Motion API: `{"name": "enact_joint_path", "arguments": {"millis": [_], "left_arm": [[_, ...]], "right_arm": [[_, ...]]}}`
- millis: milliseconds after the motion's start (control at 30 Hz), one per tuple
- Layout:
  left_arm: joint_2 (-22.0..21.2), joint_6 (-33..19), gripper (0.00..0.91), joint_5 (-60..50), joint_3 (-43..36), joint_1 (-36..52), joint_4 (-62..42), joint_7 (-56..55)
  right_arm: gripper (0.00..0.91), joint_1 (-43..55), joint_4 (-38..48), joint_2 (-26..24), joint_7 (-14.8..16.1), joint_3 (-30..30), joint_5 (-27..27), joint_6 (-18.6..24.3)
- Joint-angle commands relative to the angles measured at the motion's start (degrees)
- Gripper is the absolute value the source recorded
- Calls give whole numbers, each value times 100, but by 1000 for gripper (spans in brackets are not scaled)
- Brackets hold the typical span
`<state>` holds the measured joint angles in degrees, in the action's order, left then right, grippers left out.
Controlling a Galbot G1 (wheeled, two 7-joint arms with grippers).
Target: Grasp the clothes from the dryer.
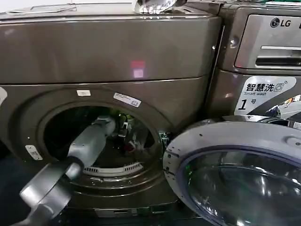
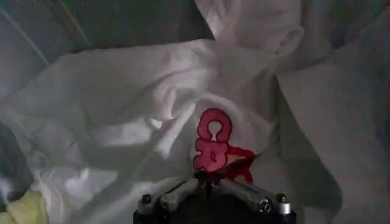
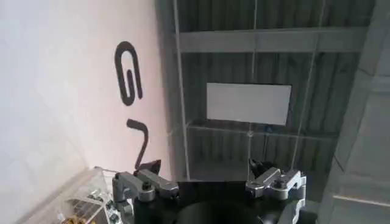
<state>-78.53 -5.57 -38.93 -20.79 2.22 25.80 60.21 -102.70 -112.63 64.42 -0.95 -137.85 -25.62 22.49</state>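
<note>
In the head view, the bronze-brown dryer [image 1: 108,56] is seen front-on, with its round porthole uncovered and its glass door [image 1: 235,179] swung out to the right. The left arm [image 1: 80,150] is reached from the lower left through the porthole into the drum, and the left pincer [image 1: 123,128] is found deep inside, near a patch of pale fabric with a red mark. A second bronze machine with an LG logo [image 1: 281,22] and a "1" sticker is placed just beside the dryer, on the right.

In the left wrist view, the clothes [image 2: 140,109] are shown heaped in the drum: a pale grey-white garment with red lettering [image 2: 213,143] is spread in folds across most of the frame, and a lime-green garment [image 2: 24,208] is glimpsed at one corner, partly under the white one. The pincer's fingers are drawn together and pinched on the white fabric just at the red print, so the left pincer [image 2: 210,178] is closed on the clothes.

In the right wrist view, the right pincer [image 3: 207,182] is held well away from the dryer, pointed up at a white wall and a grey ceiling with metal beams. Its two fingers are set wide apart, with nothing held between them.
</note>
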Motion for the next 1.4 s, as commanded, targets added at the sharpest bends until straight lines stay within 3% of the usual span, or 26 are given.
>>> {"name": "enact_joint_path", "arguments": {"millis": [33, 933, 1400], "left_arm": [[4, -6, 0, 4, -2, 23, 10, -31], [2, 63, 0, 358, 41, 63, 13, -343], [114, 1409, 0, 2025, 1468, -591, 920, -2492]], "right_arm": [[907, 30, 2, 3, -33, 41, 89, 4], [907, 68, 16, 29, -94, 76, 104, 75], [907, 138, -28, 7, -79, 186, 112, 54]]}}
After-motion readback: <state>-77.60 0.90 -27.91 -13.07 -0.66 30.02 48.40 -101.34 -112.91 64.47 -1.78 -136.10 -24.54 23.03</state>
